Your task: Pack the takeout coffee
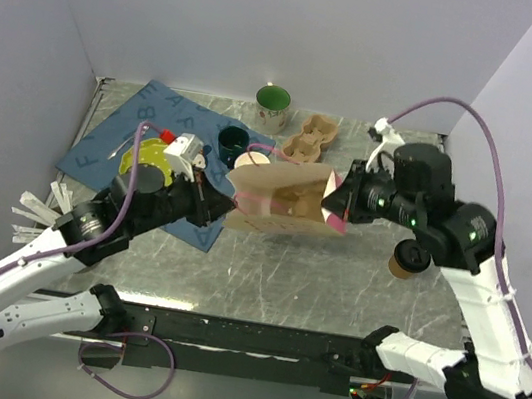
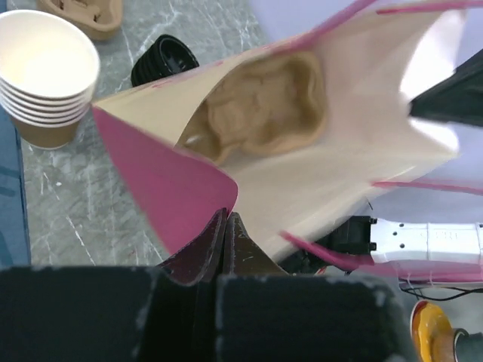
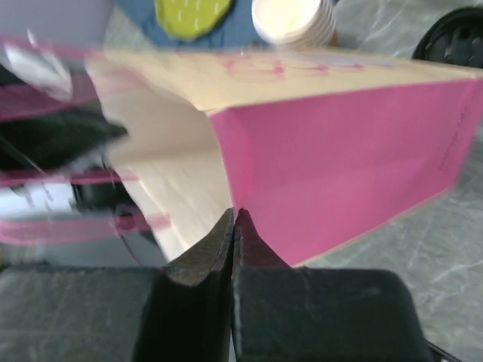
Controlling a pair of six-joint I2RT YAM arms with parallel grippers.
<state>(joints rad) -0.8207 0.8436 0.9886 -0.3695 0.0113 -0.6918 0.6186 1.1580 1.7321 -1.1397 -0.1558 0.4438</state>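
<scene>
Two hands hold one paper bag between them above the middle of the counter. The left hand is closed on the bag's left edge, with its fingertips pressed together on a pink side fold. The right hand is also closed, pinching the pink panel at the bag's right edge.

The bag is of brown kraft paper with smooth pink sides and thin pink handles, and its mouth stands open. Inside it lies one moulded pulp cup carrier, rough and beige, with rounded hollows. A second carrier of the same kind lies on the counter behind the bag.

One takeout coffee, a brown paper cup with a black lid, stands upright on the counter to the right. It is outside the bag, apart from it and just beside the right arm.

One stack of lidless paper cups, white inside, stands just behind the bag, and a stack of black lids lies near it. Two mugs stand farther back: one mug with a green inside and one dark teal mug. The teal one is on a blue cloth printed with letters. The counter is grey and marbled.
</scene>
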